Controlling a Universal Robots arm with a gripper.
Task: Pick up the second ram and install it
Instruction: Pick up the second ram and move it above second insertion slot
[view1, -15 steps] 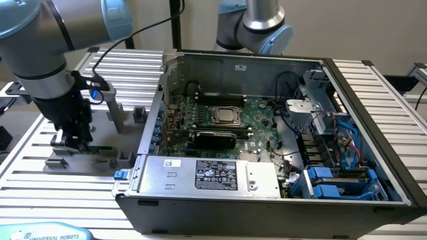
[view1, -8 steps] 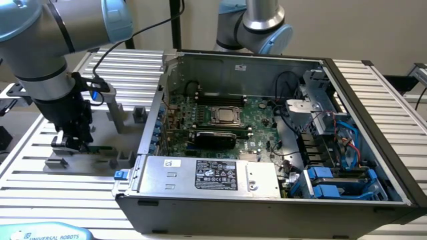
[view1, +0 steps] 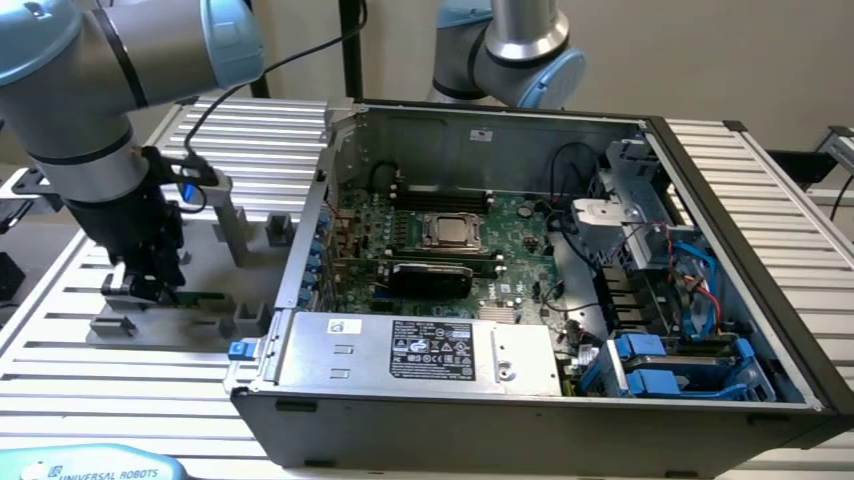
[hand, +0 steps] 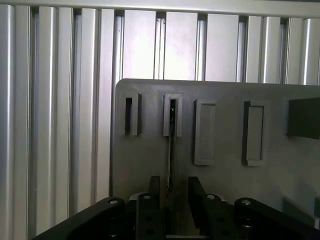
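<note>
The slatted table (view1: 120, 380) was shared by the open computer case (view1: 507, 425) and a grey holder plate (hand: 145, 160), bare slats left beyond its edge. The claw (hand: 174, 184) was part open, nothing gripped, fingers (hand: 154, 192) set either side of the second ram (hand: 170, 150), stood edgewise in its slot.

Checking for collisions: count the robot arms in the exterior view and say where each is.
2. One arm is on the exterior view's left, reaching down to the gray fixture plate; the other arm stands behind the open computer case. Others may be hidden.
</note>
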